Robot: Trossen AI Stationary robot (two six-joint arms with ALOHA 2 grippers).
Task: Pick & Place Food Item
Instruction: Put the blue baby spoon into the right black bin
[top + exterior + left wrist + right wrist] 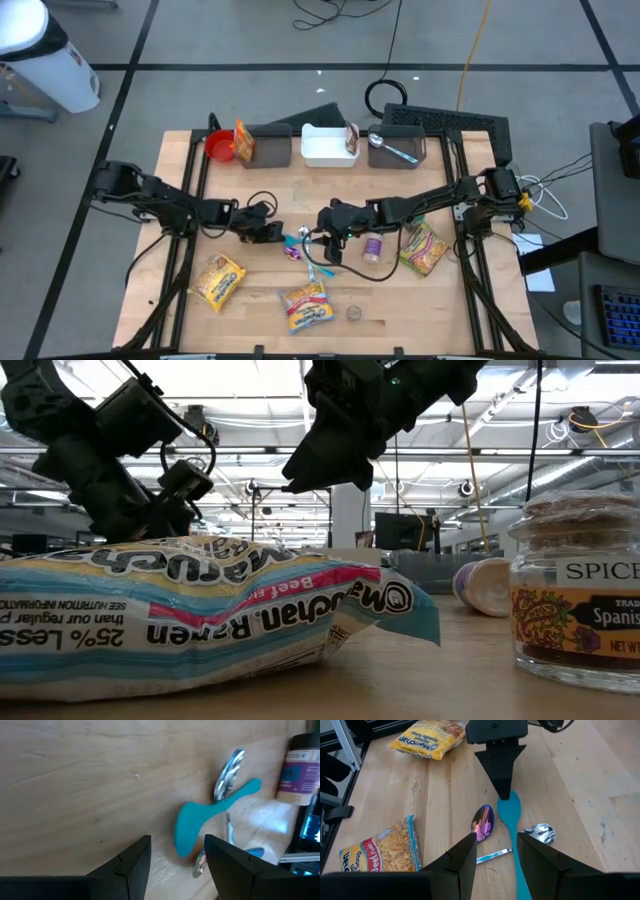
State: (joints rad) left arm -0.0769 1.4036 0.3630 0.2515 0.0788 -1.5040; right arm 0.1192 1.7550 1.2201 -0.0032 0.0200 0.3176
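Ramen packets (305, 304) lie untouched while left gripper (281, 233) and right gripper (321, 232), fingers parted and empty, flank a teal spoon (511, 827)

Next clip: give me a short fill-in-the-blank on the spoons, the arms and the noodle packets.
1. The plastic spoon between the two grippers is coloured ____.
2. Both grippers, left gripper and right gripper, have their fingers ____.
3. The white tray at the table's far edge sits between two ____ bins.

Missing words: blue; open; dark

Wooden table (180, 240); ramen packets (306, 306), spoons (507, 817), probably spice jars (373, 247).
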